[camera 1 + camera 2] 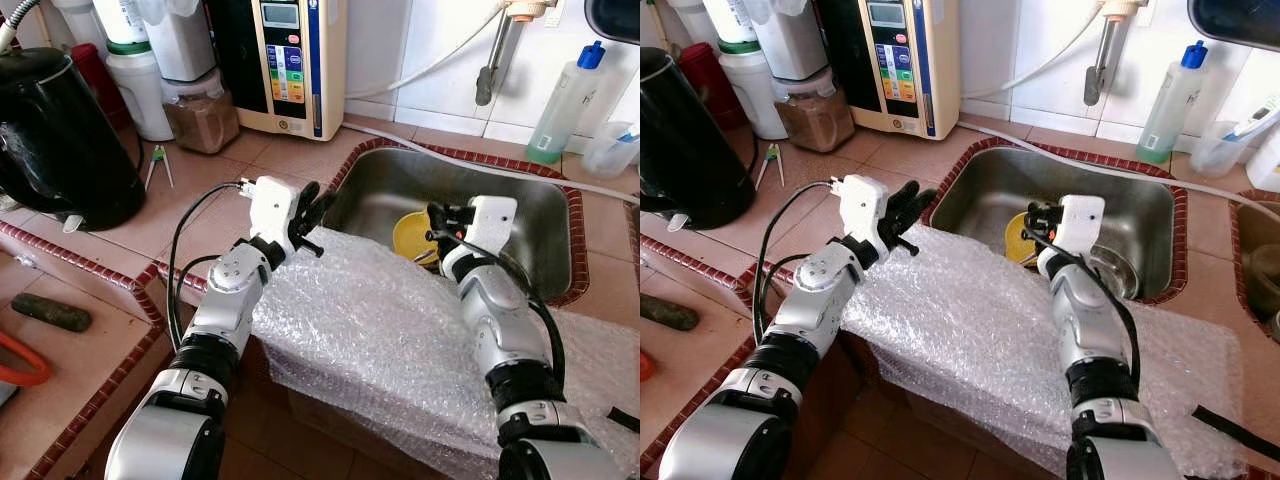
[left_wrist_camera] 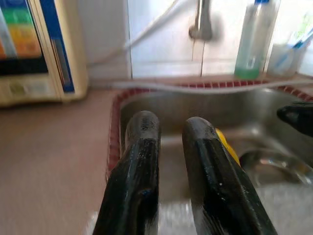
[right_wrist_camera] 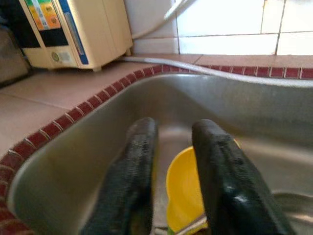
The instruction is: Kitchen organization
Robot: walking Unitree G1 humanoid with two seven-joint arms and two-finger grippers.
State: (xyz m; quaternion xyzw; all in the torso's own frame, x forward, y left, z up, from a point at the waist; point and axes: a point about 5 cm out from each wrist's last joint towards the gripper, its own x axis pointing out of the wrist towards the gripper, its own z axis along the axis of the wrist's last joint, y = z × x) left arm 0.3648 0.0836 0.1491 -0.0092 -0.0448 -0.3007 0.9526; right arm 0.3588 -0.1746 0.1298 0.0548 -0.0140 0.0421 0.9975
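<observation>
Tiled kitchen table (image 1: 290, 155) with red-brick edging, steel sink (image 1: 520, 215) sunk in it, bubble wrap (image 1: 370, 330) draped over its front edge, yellow bowl (image 3: 186, 188) inside sink, left end effector (image 1: 312, 222) at sink's near-left corner, fingers slightly apart, empty, right end effector (image 1: 440, 228) over bowl, fingers apart.

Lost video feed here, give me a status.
Left gripper open at sink edge. Right gripper open over yellow bowl. Bubble wrap drapes the front rim.

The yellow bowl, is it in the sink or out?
In. The yellow bowl sits down inside the steel sink, below its rim.
</observation>
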